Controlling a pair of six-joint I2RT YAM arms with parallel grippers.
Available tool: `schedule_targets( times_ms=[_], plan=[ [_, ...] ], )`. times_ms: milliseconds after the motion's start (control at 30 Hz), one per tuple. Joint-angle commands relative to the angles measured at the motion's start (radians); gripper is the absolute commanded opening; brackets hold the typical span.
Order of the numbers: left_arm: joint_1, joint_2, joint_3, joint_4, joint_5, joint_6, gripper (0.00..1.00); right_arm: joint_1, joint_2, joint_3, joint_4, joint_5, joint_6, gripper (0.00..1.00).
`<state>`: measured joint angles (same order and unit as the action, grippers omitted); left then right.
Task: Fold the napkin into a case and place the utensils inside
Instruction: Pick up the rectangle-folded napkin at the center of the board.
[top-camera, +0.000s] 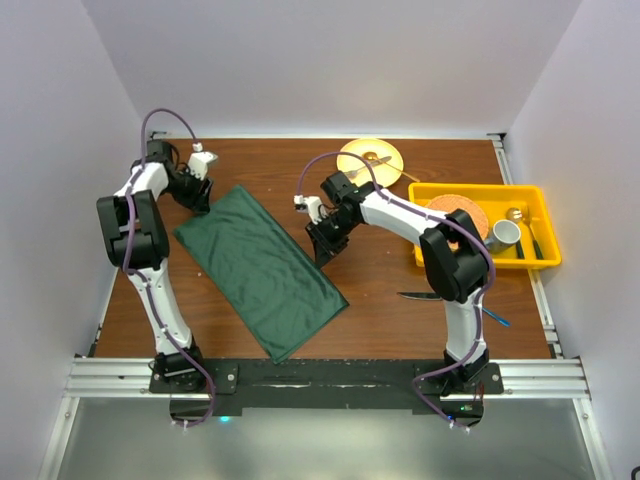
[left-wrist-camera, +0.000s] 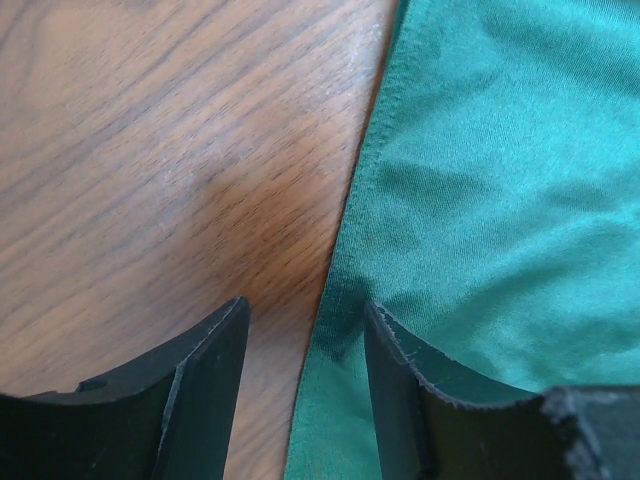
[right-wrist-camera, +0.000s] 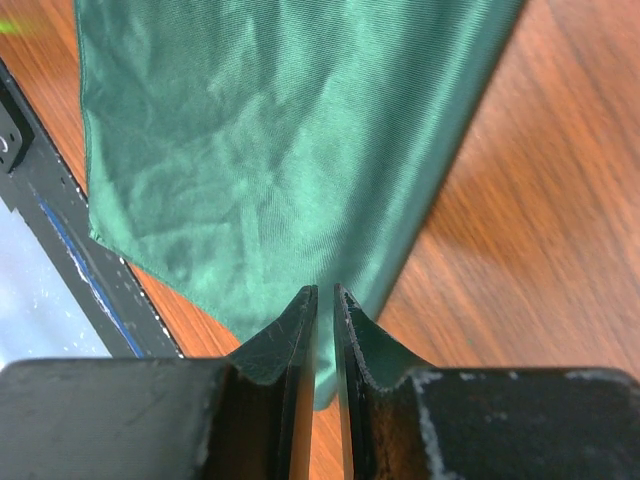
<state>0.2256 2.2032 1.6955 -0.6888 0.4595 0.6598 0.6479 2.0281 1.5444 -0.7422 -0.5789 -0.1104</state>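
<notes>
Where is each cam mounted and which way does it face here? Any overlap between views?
Top external: above and behind the bases, looking down on the table; left arm and right arm whole, napkin between.
Left wrist: on the left arm, looking down past the open left fingers at the napkin's hem on wood.
Right wrist: on the right arm, looking across the napkin toward the rail; right fingers closed above the cloth.
Shared: all three see napkin and table.

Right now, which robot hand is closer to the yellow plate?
Right. The right gripper is just in front of the yellow plate, at the napkin's edge. The left gripper is far to its left, by the napkin's far corner.
</notes>
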Motion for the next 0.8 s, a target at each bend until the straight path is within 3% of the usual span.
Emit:
schedule_targets(
  times_ms=[0,200,467,533,767],
  plan=[
    [-0.032,0.004,-0.072,0.017,-0.031,0.041,0.53,-0.019,-0.005,0.005,-0.013,-0.012,-0.005,0.16],
    [-0.057,-0.008,-0.137,0.037,-0.061,0.061,0.42,-0.025,-0.003,0.003,-0.011,-0.007,-0.006,0.16],
    [-0.077,-0.019,-0.189,0.061,-0.090,0.077,0.12,-0.036,0.009,-0.003,-0.002,-0.004,-0.003,0.15],
    [-0.075,-0.019,-0.189,0.058,-0.087,0.078,0.00,-0.042,0.012,-0.006,-0.002,-0.002,-0.005,0.15],
    [-0.077,-0.104,-0.139,0.031,-0.033,0.051,0.00,-0.051,0.015,-0.012,0.000,-0.009,-0.002,0.13]
  ],
)
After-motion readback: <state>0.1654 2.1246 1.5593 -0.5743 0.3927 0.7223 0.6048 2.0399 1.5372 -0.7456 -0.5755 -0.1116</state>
